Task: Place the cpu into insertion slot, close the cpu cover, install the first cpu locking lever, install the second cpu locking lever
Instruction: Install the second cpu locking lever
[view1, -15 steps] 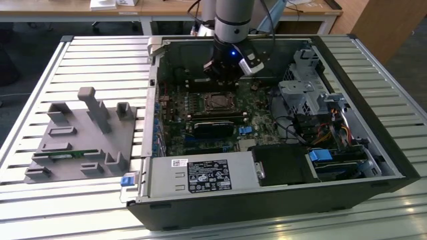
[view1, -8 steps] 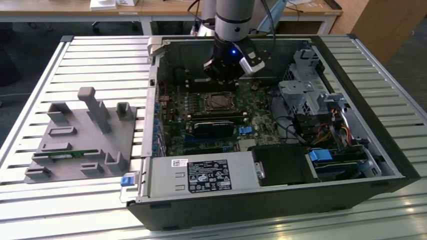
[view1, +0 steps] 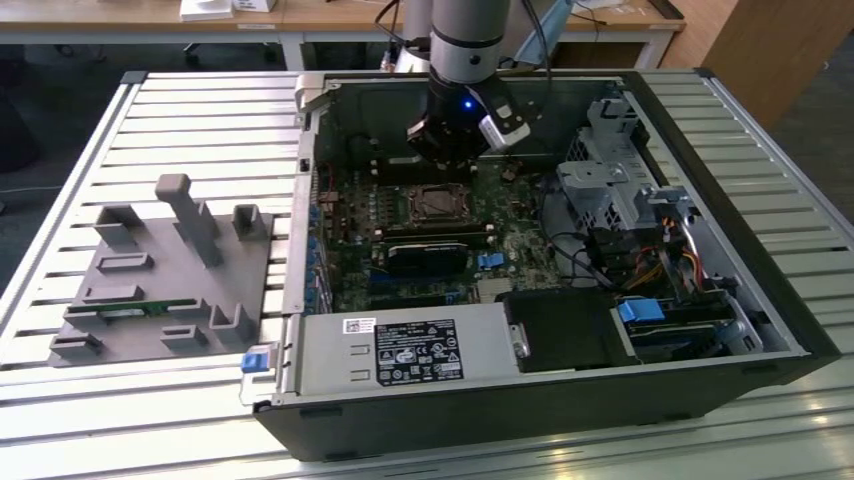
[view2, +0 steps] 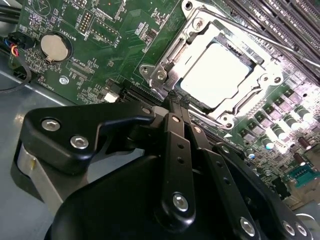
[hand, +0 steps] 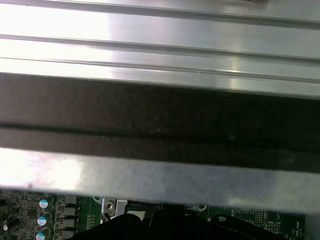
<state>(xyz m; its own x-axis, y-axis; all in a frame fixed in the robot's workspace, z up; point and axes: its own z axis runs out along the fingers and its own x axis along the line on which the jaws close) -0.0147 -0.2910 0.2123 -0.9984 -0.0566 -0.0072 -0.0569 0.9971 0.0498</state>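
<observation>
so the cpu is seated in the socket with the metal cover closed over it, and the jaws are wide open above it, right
Not quite. In the second wrist view the gripper has its jaws closed together, their tips at the edge of the cpu cover, not wide open. The rest holds: the cpu sits in the insertion slot with the silvery cover frame lying closed over it.

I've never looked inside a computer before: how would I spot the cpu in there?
Find the open black computer case lying on the slatted table, then the green circuit board inside. Just ahead of the gripper, the cpu is the pale, plain square plate, framed by the silvery cpu cover, unlike the long black slots nearby.
</observation>
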